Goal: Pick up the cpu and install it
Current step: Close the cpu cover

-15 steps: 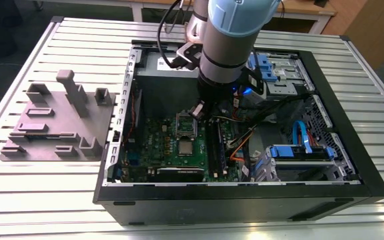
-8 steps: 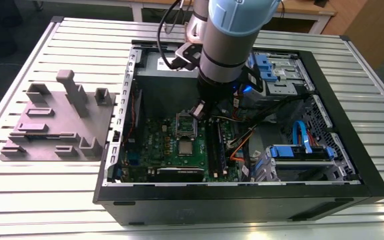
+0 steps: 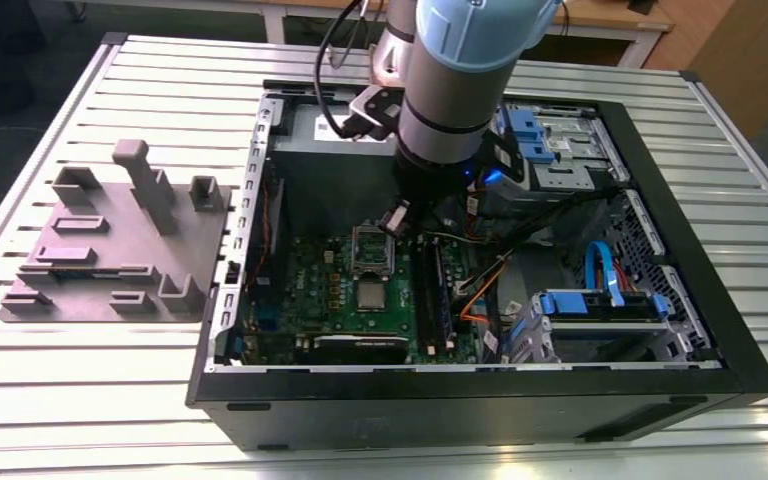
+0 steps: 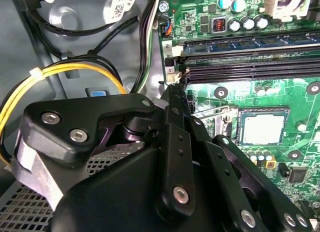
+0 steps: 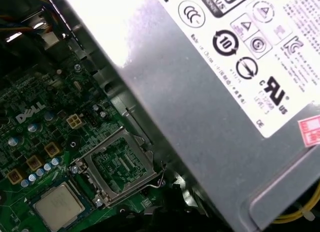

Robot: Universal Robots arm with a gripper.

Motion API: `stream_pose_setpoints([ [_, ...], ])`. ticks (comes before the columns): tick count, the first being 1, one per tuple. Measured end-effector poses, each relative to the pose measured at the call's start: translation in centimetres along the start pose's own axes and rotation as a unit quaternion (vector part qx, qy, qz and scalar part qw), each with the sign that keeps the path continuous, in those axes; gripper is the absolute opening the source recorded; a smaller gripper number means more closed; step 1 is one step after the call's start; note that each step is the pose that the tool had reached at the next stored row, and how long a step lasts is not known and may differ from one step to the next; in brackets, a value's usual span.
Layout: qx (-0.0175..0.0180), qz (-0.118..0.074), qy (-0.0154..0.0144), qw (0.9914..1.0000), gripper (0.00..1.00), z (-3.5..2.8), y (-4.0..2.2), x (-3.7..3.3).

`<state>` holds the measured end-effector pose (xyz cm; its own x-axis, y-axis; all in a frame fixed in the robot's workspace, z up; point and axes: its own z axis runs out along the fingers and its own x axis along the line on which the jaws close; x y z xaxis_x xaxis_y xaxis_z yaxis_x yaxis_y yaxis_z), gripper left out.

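the gripper (image 4: 172, 92) is shut on nothing — it's hanging inside the open computer case (image 3: 704, 375), over the motherboard (image 3: 344, 290). the cpu (image 3: 376, 294) is lying flat on the board at centre frame, just below the socket frame (image 3: 373, 247), untouched.

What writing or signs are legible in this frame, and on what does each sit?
Grey metal box, white label: round certification signs and fine print, mostly blurred.
Red sticker: unreadable.
Motherboard: white brand lettering, not quoted here.
Cpu: no readable marking on its top.
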<state>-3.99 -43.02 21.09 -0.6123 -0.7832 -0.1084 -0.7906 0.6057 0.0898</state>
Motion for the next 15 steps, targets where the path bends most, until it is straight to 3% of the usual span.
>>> stream_pose_setpoints([
  [15,0.0021,-0.003,-0.0014,0.99999,0.10,0.63,0.87,0.08],
])
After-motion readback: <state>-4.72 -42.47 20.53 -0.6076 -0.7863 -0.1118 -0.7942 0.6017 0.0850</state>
